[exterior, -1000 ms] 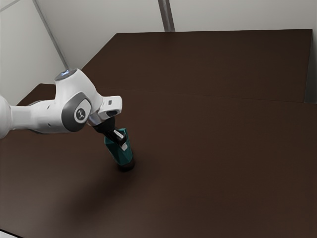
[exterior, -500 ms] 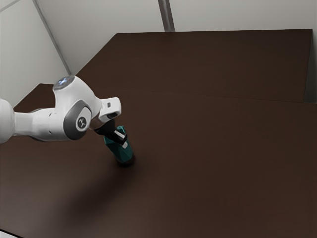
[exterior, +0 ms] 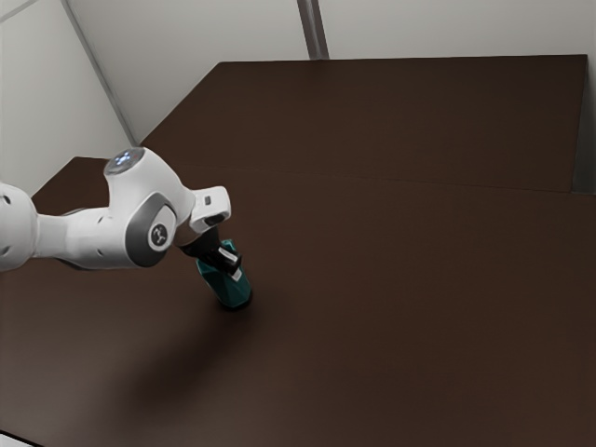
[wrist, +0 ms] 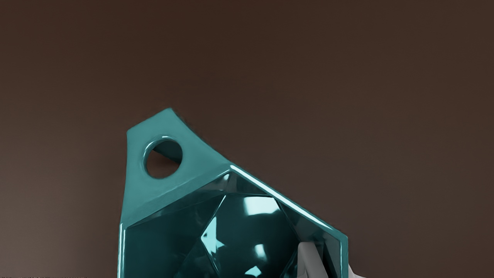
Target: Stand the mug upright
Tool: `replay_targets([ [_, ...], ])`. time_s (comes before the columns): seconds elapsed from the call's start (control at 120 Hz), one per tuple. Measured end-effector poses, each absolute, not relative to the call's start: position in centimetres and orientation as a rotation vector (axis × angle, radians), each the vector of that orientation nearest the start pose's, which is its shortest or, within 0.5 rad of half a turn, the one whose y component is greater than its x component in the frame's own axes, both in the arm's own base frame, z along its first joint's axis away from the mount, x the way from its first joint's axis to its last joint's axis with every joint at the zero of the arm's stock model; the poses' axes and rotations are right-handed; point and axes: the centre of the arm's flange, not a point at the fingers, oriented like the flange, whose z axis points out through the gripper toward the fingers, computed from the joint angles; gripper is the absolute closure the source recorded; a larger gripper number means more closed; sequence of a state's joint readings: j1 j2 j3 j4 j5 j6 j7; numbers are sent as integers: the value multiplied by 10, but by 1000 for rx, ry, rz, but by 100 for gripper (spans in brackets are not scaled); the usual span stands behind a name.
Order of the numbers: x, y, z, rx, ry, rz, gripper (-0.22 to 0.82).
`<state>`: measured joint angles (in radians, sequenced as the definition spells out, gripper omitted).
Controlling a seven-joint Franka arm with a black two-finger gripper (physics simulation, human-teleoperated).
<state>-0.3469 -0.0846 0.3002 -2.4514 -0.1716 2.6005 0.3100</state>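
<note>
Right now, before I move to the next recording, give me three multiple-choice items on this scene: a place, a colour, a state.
1. Where is the pincer?
A. Above the table's far edge
B. At the mug's rim
C. Resting on bare tabletop

2. What colour is the mug?
A. Teal
B. Red
C. White

3. The mug's mouth is:
A. Lidded
B. Wrapped in cloth
C. Uncovered

Key:
1 B: one fingertip reaches inside the rim.
2 A: both views show blue-green sides.
3 C: the wrist view looks straight into the interior.

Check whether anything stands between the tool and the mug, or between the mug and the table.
Nothing visible does: the tool pinches the mug by its wall, and no obstacle appears between mug and table.
</note>
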Motion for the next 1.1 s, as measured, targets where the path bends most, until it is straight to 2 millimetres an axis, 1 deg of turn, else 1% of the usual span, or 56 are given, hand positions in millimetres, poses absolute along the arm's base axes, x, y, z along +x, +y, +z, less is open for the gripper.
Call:
replay_targets([
  [0.258, 493, -20, 348, -3210, 327, -359, 78],
  [0.333, 493, -20, 348, -3216, 322, -348, 75],
  [0.4, 492, -20, 348, -3223, 316, -336, 70],
  [0.658, 494, -22, 355, -3240, 310, -302, 41],
  [0.733, 501, -27, 368, -3247, 323, -304, 34],
  [0.858, 512, -46, 399, -3252, 384, -324, 24],
  [0.958, 522, -49, 426, -3249, 406, -358, 15],
  [1.033, 539, -45, 456, -3236, 416, -405, 11],
  [1.1, 568, -32, 491, -3212, 408, -448, 8],
])
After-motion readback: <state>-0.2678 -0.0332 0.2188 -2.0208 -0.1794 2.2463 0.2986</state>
